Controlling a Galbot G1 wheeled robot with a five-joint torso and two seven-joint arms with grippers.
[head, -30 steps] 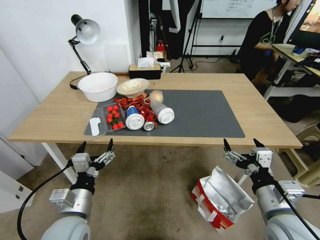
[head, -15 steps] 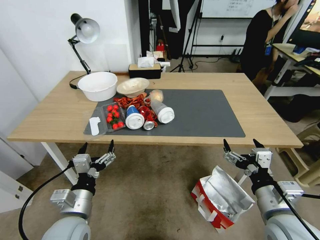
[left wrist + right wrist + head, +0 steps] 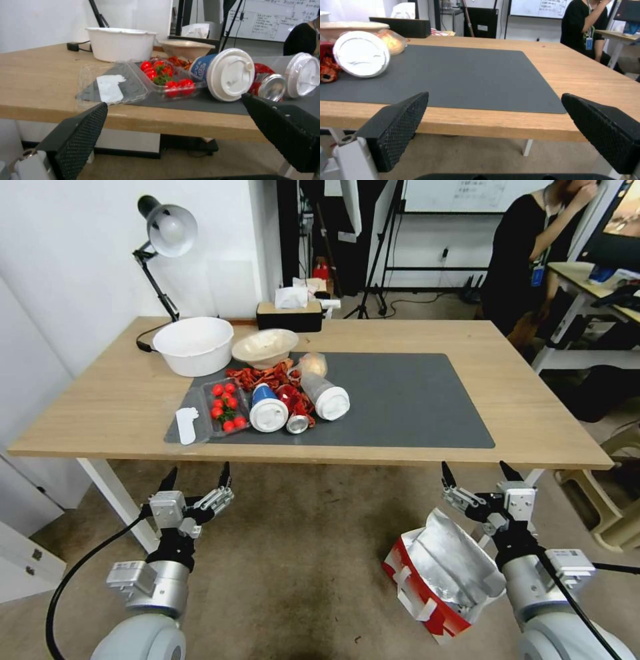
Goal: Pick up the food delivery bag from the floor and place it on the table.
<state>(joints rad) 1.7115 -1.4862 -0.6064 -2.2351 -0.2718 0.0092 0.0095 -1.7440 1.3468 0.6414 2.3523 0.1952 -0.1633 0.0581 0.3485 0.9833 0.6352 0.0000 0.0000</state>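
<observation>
The food delivery bag [image 3: 437,573] lies tipped on the floor [image 3: 300,553] at the lower right of the head view, its foil-lined mouth open and its red side panel toward me. My right gripper [image 3: 475,475] hangs open just above and behind the bag, below the table's front edge, holding nothing. My left gripper [image 3: 197,475] is open and empty too, at the lower left over bare carpet. The table [image 3: 533,413] is light wood with a dark grey mat [image 3: 413,400]. In both wrist views the black fingers [image 3: 400,125] stand wide apart facing the table edge [image 3: 186,122].
On the mat's left part lie a tomato box [image 3: 227,408], tipped cups [image 3: 268,410], a can and red scraps, with two bowls [image 3: 193,343] and a tissue box behind them. A desk lamp [image 3: 167,230] stands at the back left. A white table leg [image 3: 110,493] is beside my left arm.
The whole head picture has shifted: the table sits slightly higher and the grippers a little lower in it, so the camera moved. Both grippers stay open; the bag lies as before.
</observation>
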